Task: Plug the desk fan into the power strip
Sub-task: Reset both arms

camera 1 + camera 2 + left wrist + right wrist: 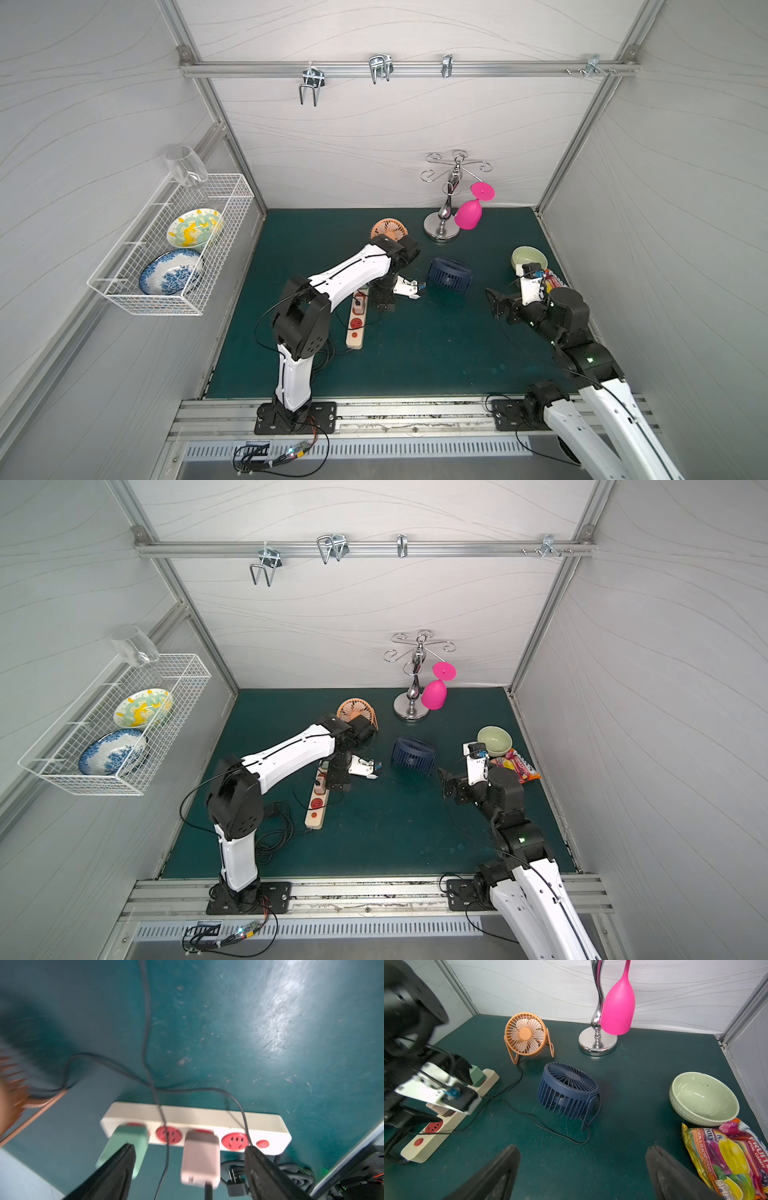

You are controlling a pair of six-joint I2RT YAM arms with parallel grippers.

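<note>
The cream power strip (pixel 207 1118) lies on the green mat left of centre, also seen from above (pixel 356 328). A green plug (pixel 128 1138) sits in its end socket and a pink plug (pixel 200 1159) in the third one. My left gripper (pixel 189 1147) stands open straddling the pink plug, and one finger (pixel 116 1169) overlaps the green plug. An orange desk fan (pixel 526 1035) stands at the back and a navy desk fan (pixel 569 1091) mid-table, with thin black cords trailing toward the strip. My right gripper (pixel 582 1147) hovers open and empty, right of the navy fan.
A green bowl (pixel 528 257) and a candy bag (pixel 733 1159) lie at the right edge. A chrome glass stand (pixel 442 226) holds a pink glass (pixel 468 214) at the back. A wire basket (pixel 174 249) with plates hangs on the left wall. Coiled black cord (pixel 274 833) lies beside the strip.
</note>
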